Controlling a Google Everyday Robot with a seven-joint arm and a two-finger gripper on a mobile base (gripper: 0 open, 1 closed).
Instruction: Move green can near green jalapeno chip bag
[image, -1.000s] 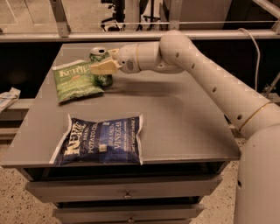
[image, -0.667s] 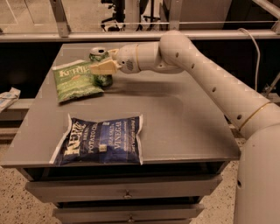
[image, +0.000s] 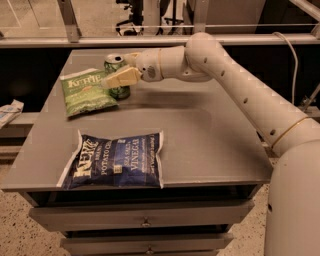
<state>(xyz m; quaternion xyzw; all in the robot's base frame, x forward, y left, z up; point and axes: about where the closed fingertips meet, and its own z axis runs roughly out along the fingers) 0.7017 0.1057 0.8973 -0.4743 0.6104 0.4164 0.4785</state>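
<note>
My gripper has opened fully in the last second and shifted only a little: it is still at the far left of the table (image: 200, 130), and the green can (image: 114, 62) stands upright in the same spot. I have the can between my open fingers, one pale finger (image: 120, 77) lying across its front side and the other reaching round behind its silver top. My arm (image: 235, 75) comes in from the right, low over the grey top.

The can stands just beside the right edge of the green jalapeno chip bag (image: 87, 90), which lies flat at the far left corner; whether can and bag touch I cannot tell, since my finger covers the gap. Nearer the front edge lies the dark blue chip bag (image: 117, 161), flat, well apart from both.

The table is a plain grey cabinet with drawers (image: 145, 220) under its top, standing on a speckled floor (image: 15, 235). Behind it a metal rail (image: 75, 42) runs across, with chair legs (image: 145, 15) beyond, and a cable (image: 292, 50) hangs at the right.
</note>
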